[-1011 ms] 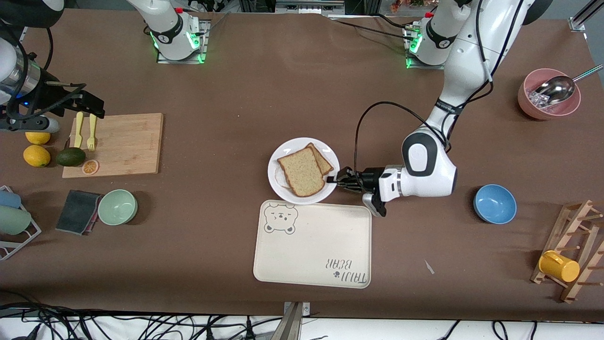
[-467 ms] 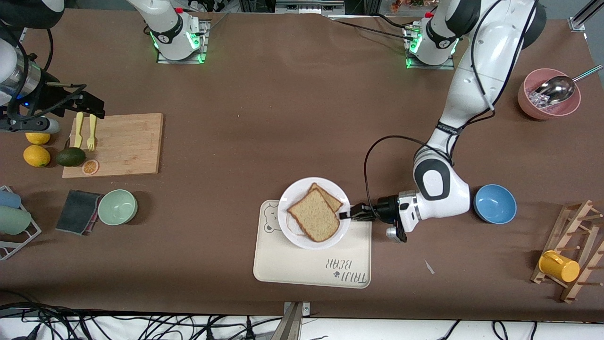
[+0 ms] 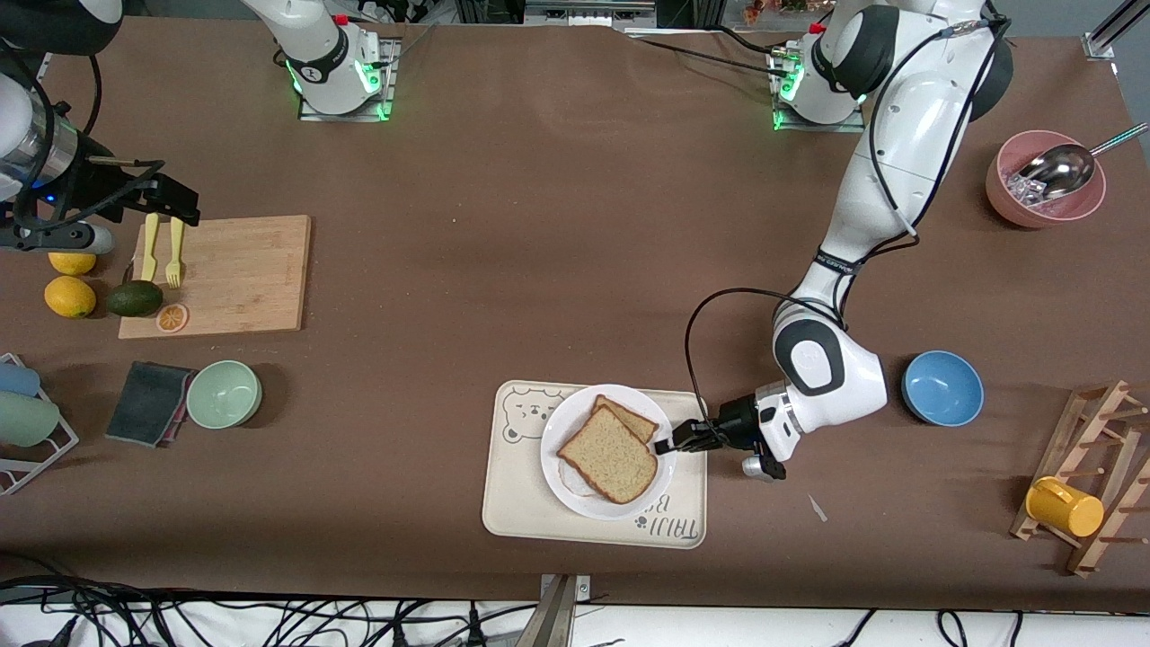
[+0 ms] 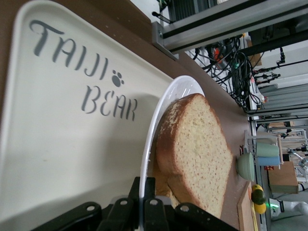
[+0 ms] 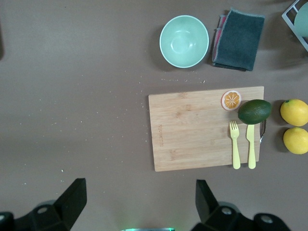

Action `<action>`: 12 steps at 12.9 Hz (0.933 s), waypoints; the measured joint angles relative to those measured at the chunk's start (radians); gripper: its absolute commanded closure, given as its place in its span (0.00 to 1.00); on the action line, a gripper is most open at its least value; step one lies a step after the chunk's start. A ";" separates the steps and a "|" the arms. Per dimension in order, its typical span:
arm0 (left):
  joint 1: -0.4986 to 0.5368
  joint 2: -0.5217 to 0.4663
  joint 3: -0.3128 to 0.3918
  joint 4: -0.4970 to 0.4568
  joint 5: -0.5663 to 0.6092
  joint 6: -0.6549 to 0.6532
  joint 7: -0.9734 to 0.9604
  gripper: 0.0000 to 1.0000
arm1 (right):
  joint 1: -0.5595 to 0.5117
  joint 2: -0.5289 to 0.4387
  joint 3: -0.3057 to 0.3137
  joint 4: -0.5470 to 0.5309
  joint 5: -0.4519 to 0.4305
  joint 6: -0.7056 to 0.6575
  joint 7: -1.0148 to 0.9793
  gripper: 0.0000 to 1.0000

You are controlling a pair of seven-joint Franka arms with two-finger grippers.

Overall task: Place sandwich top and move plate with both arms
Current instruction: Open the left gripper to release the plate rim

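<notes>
The white plate is over the cream bear-print tray, in its part toward the left arm's end. I cannot tell whether the plate rests on the tray. The pale speckled sandwich top lies on the plate, partly over a darker slice. My left gripper is shut on the plate's rim at the edge toward the left arm's end. The left wrist view shows its jaws pinching the rim, with the sandwich top and tray close by. My right gripper waits open over the table by the cutting board; it is also open in the right wrist view.
The cutting board holds yellow cutlery, with an avocado and lemons beside it. A green bowl and dark cloth lie nearer the front camera. A blue bowl, pink bowl and mug rack stand toward the left arm's end.
My left gripper has carried the plate with both bread slices from the bare table toward the front camera and over the bear tray. The right arm has not moved.
</notes>
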 measured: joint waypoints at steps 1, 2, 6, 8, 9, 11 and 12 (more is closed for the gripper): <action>-0.001 0.015 0.000 0.006 0.000 0.004 -0.001 1.00 | 0.000 0.000 0.000 0.000 0.000 0.000 0.000 0.00; -0.002 0.029 0.000 0.011 -0.001 0.005 -0.002 1.00 | 0.000 0.000 0.000 0.000 0.000 0.000 0.000 0.00; -0.004 0.044 -0.007 0.029 -0.008 0.006 -0.009 0.00 | -0.001 0.000 0.000 0.000 0.000 0.000 0.000 0.00; -0.004 0.044 -0.007 0.031 -0.008 0.006 -0.009 0.00 | -0.002 0.000 0.000 0.000 0.000 0.000 0.000 0.00; -0.004 0.044 -0.007 0.035 -0.008 0.006 -0.009 0.00 | -0.002 0.001 0.000 0.000 0.000 0.000 0.000 0.00; -0.004 0.039 -0.005 0.051 -0.007 0.006 -0.009 0.00 | -0.002 0.001 0.000 0.000 0.000 0.000 0.000 0.00; -0.003 0.030 -0.003 0.053 0.010 0.006 -0.008 0.00 | -0.002 0.001 0.000 0.000 0.000 0.000 0.000 0.00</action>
